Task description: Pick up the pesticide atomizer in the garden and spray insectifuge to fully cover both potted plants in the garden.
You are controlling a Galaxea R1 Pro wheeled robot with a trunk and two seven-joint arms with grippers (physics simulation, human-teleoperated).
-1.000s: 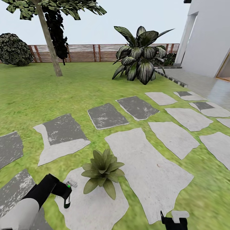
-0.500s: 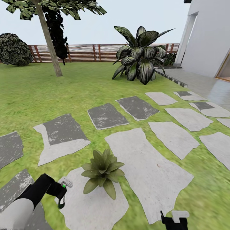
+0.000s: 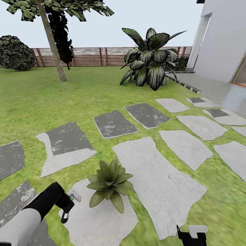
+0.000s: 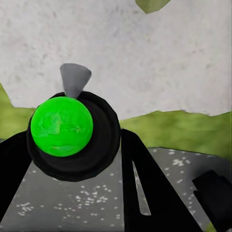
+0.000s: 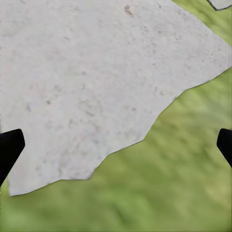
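Observation:
The pesticide atomizer (image 3: 67, 209), a slim dark bottle with a green mark and a pale spray head, hangs tilted over a pale stepping stone. My left gripper (image 3: 65, 205) is shut on it. The spray head faces one potted plant (image 3: 110, 184), a low green rosette just to its right. In the left wrist view the atomizer (image 4: 62, 126) shows end-on as a green disc in a black ring, with its grey nozzle (image 4: 75, 79) and a black finger (image 4: 142, 188) beside it. My right gripper (image 3: 188, 234) is low at the front right. Over stone and grass, the right gripper (image 5: 116, 147) stands open.
Grey stepping stones (image 3: 160, 184) cross the lawn (image 3: 41, 102). A big striped-leaf bush (image 3: 150, 61) stands at the back, a tree trunk (image 3: 53, 44) at the back left, and a brown slatted fence (image 3: 89, 56) behind. A white house wall (image 3: 222, 37) and paving lie at the right.
My left gripper has shifted a little to the left with the atomizer, and the bottle has tilted from upright. The right gripper has moved slightly right in the head view.

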